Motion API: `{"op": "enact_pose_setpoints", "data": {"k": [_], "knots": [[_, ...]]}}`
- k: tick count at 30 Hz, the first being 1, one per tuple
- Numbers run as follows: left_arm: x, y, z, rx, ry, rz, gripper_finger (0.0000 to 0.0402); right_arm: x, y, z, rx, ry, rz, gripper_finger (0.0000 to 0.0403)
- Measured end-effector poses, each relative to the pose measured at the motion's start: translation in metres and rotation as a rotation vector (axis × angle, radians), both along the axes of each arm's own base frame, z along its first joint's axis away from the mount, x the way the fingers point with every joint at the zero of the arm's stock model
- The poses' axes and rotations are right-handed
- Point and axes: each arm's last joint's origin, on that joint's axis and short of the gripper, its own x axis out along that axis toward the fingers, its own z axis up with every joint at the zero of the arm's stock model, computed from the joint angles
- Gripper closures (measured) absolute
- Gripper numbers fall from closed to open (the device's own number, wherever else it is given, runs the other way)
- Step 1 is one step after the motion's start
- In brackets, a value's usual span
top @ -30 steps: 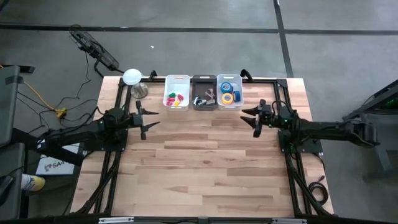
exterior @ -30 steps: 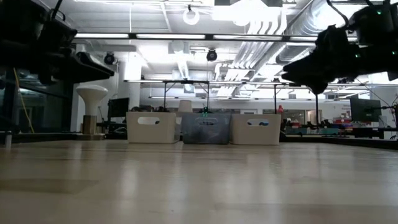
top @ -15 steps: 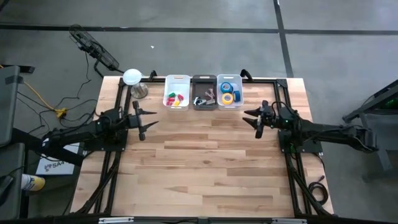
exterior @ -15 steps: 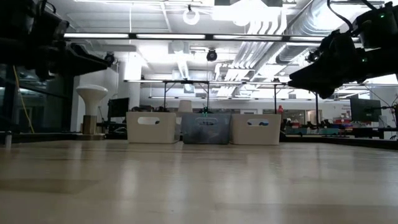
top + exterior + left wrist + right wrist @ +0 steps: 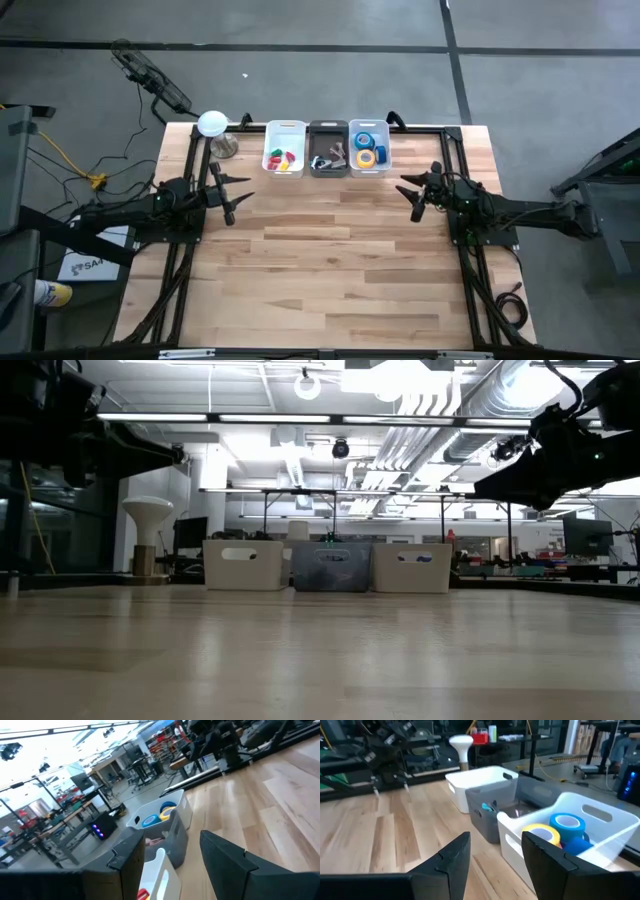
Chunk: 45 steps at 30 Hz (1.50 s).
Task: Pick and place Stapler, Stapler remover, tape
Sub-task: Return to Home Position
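The tape (image 5: 367,150), blue and yellow rolls, lies in a white bin (image 5: 383,168) at the table's far edge, and also shows as tape (image 5: 555,832) in the right wrist view. Beside it, a grey bin (image 5: 328,166) holds small, mostly light grey things. I cannot tell which is the stapler or the stapler remover. My left gripper (image 5: 230,193) hovers open above the table's left part with nothing between its fingers. My right gripper (image 5: 413,194) hovers open above the right part, also with nothing between its fingers. Both are clear of the bins.
A second white bin (image 5: 284,170) with small coloured blocks stands left of the grey one. A white mushroom-shaped lamp (image 5: 212,125) stands at the far left corner. Black frame rails (image 5: 190,250) run along both table sides. Bare wood (image 5: 320,260) lies between the arms and toward the near edge.
My right gripper has drawn back toward the table's right edge and tipped up from a downward slant to nearly level. My left gripper has swung a little toward the far edge. Both have stayed open.
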Motion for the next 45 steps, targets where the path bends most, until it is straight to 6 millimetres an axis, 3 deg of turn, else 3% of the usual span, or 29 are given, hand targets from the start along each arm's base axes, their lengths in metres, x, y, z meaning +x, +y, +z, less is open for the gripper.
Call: {"op": "enact_pose_setpoints", "data": {"k": [23,31,45], "knots": [[0.001,-0.005,-0.001,0.018,0.010,-0.081,0.0215,-0.004,0.014,-0.003,0.051,0.012,0.137,0.0233],[-0.001,-0.005,0.009,0.031,0.002,-0.094,0.0215,-0.004,0.014,-0.003,0.052,0.012,0.142,0.0233],[0.000,-0.004,0.001,-0.025,-0.003,-0.067,0.0215,-0.004,0.014,-0.003,0.046,0.006,0.138,0.0233]]}}
